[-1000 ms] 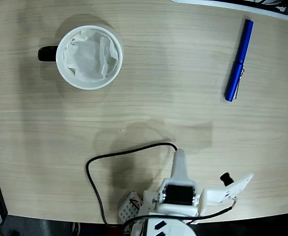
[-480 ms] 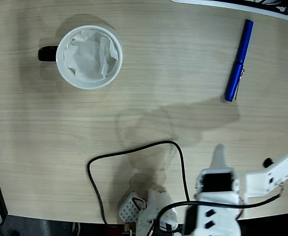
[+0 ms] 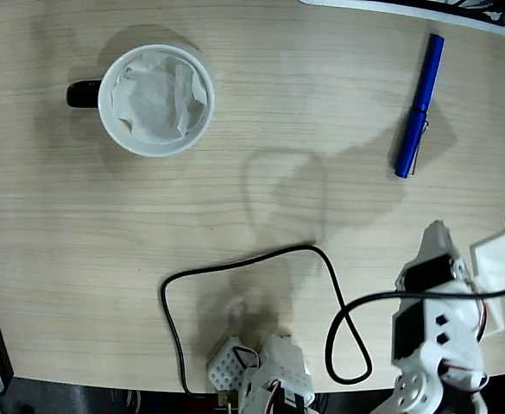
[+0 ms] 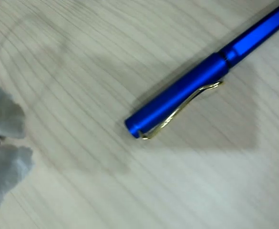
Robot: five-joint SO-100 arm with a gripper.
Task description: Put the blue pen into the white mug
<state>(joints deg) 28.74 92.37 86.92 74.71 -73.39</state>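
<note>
Blue pen (image 3: pixel 419 107) lies flat far right on table (image 3: pixel 261 198), clip end nearest arm; white mug (image 3: pixel 155 100) far left, well apart. Gripper (image 3: pixel 438 237) short of pen, empty; open/closed state can't tell. Approach: come down over barrel mid, jaws across pen axis.

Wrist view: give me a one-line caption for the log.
Blue pen lying diagonally on the wooden table, clip side down-right, not yet grasped; white gripper parts blurred at the left edge.
</note>
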